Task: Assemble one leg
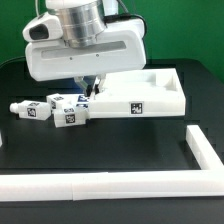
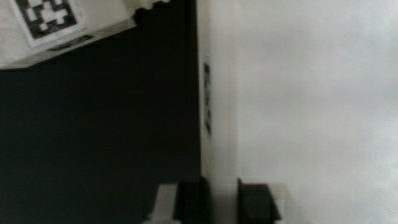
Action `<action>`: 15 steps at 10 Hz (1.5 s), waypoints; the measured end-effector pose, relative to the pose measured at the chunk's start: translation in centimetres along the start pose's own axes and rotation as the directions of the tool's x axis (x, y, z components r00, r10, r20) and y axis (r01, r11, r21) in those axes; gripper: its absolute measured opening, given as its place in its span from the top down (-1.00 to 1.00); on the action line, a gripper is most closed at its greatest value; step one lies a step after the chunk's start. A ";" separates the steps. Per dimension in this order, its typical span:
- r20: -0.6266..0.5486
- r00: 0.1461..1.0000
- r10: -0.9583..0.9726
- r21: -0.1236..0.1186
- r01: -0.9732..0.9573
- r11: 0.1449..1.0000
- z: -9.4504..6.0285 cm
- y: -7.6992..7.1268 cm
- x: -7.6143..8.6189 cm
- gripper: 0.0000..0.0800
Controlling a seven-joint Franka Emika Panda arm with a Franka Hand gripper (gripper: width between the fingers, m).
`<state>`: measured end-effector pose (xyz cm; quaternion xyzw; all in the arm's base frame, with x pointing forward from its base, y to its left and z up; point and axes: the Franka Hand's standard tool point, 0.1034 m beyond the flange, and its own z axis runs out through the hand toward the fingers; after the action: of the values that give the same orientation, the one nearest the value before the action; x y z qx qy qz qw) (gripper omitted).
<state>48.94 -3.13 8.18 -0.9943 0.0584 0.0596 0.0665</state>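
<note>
Several small white legs with black-and-white tags lie on the black table at the exterior view's left, among them one at the far left (image 1: 25, 108), one in front (image 1: 68, 116) and one (image 1: 84, 101) next to the large white square panel (image 1: 140, 92). My gripper (image 1: 88, 92) is closed on the panel's left edge. In the wrist view the gripper (image 2: 217, 205) straddles the panel's edge (image 2: 302, 110), one finger (image 2: 176, 205) on the table side and the other on the panel side, both pads against the edge. One tagged leg (image 2: 54, 30) shows beyond.
A white L-shaped rail (image 1: 100, 183) runs along the table's front and turns up the exterior view's right side (image 1: 203, 150). Bare black table (image 1: 110, 145) lies between the rail and the parts.
</note>
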 end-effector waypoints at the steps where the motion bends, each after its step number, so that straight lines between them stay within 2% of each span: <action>1: 0.002 1.000 0.000 0.000 0.000 1.000 0.1 0.0 0.0 0.86; 2: 0.006 1.000 -0.002 -0.003 0.002 1.000 0.5 0.1 0.0 0.86; 3: 0.015 1.000 -0.002 -0.008 0.002 1.000 1.6 0.3 0.8 0.86; 4: 0.016 1.000 -0.008 -0.011 0.008 1.000 2.2 0.3 2.8 0.86; 5: -0.001 1.000 -0.016 -0.015 0.016 1.000 2.4 0.2 5.5 0.86; 6: 0.005 1.000 -0.026 -0.010 0.026 1.000 2.6 0.6 7.3 0.86; 7: 0.005 0.999 -0.032 -0.009 0.032 0.999 2.9 1.2 8.1 0.86; 12: 0.013 0.999 -0.034 -0.010 0.034 0.999 3.3 1.1 7.8 0.86; 13: 0.015 0.999 -0.040 -0.013 0.040 0.999 3.8 1.2 8.5 0.86; 15: -0.005 0.998 -0.061 -0.020 0.061 0.998 4.2 0.5 11.0 0.86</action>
<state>59.30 -4.21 2.58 -0.9964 0.0274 0.0552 0.0584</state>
